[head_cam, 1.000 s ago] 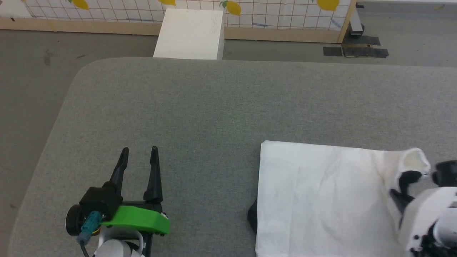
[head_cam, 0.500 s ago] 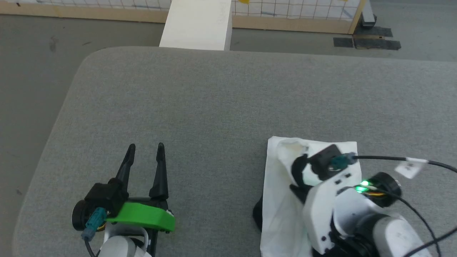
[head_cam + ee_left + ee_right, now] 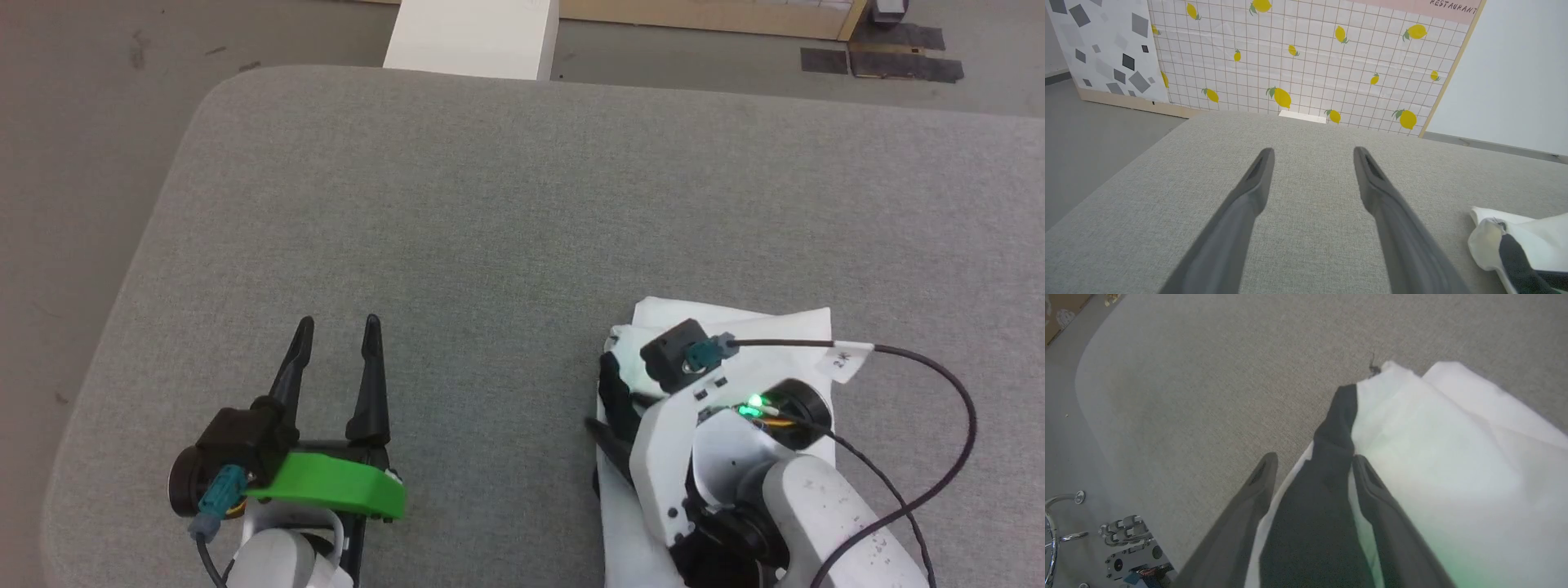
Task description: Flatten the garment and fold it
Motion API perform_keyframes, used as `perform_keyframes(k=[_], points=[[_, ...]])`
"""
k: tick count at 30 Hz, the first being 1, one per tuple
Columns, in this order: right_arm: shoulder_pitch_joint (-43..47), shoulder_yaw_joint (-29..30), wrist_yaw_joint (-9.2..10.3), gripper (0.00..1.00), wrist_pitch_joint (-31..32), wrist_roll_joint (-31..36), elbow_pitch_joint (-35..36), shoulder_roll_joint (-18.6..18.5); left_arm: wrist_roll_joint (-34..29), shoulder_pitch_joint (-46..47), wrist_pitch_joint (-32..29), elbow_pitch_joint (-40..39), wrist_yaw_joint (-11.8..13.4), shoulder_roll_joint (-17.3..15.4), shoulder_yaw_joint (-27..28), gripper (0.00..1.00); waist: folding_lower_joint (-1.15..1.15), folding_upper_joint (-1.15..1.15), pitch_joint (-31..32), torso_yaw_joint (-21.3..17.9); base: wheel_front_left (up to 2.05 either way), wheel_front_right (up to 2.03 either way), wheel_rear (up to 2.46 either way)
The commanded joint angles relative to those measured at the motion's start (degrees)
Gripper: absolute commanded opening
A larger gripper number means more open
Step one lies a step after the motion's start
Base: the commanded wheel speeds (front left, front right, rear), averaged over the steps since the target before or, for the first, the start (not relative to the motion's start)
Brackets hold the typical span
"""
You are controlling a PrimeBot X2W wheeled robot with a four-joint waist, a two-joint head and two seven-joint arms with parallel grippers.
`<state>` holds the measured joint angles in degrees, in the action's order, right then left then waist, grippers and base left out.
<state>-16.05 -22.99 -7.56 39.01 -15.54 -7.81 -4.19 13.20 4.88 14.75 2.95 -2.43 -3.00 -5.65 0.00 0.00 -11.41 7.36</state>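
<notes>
Grey padded table [image 3: 490, 204], with the folded garment [image 3: 735, 320] at its near right.
The white folded body, a black strip [image 3: 1331, 428] along its left edge, lies under the right gripper [image 3: 1313, 457], whose fingers stand spread with the black cloth between them. The left gripper [image 3: 338, 322] is well apart over bare padding, fingers spread and empty.

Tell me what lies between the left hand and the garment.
Head view: bare grey fabric tabletop separates the black-fingered left hand and the folded white-and-black garment.
</notes>
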Motion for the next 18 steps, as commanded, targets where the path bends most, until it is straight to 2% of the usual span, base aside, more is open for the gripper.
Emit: perform_keyframes(k=[1,6,11,16,18], points=[[-1.06,0.37,0.08,1.0,-2.07,-0.72,0.56,0.32,0.41,0.59,0.25,0.01,0.26,0.13,0.15,1.0,0.0,0.0,0.52,-0.38,0.0,0.0,0.0],[0.8,4.8,0.08,1.0,-10.28,-2.87,6.54,0.69,0.23,0.02,0.25,0.31,0.09,0.13,0.33,1.0,0.0,0.0,2.33,-1.43,0.0,0.0,0.0],[6.13,13.87,0.08,1.0,-18.66,-5.34,13.76,1.0,-0.11,-0.78,0.25,0.24,-0.17,0.13,0.6,1.0,0.0,0.0,4.06,-2.84,0.0,0.0,0.0],[12.31,23.67,0.08,1.0,-22.89,-9.47,15.28,1.25,-0.31,-1.33,0.25,0.26,-0.43,0.13,0.98,1.0,0.0,0.0,5.14,-4.43,0.0,0.0,0.0],[14.68,26.66,0.08,1.0,-23.59,-14.07,13.7,1.28,-0.32,-1.46,0.25,0.32,-0.48,0.13,1.06,1.0,0.0,0.0,5.47,-4.96,0.0,0.0,0.0]])
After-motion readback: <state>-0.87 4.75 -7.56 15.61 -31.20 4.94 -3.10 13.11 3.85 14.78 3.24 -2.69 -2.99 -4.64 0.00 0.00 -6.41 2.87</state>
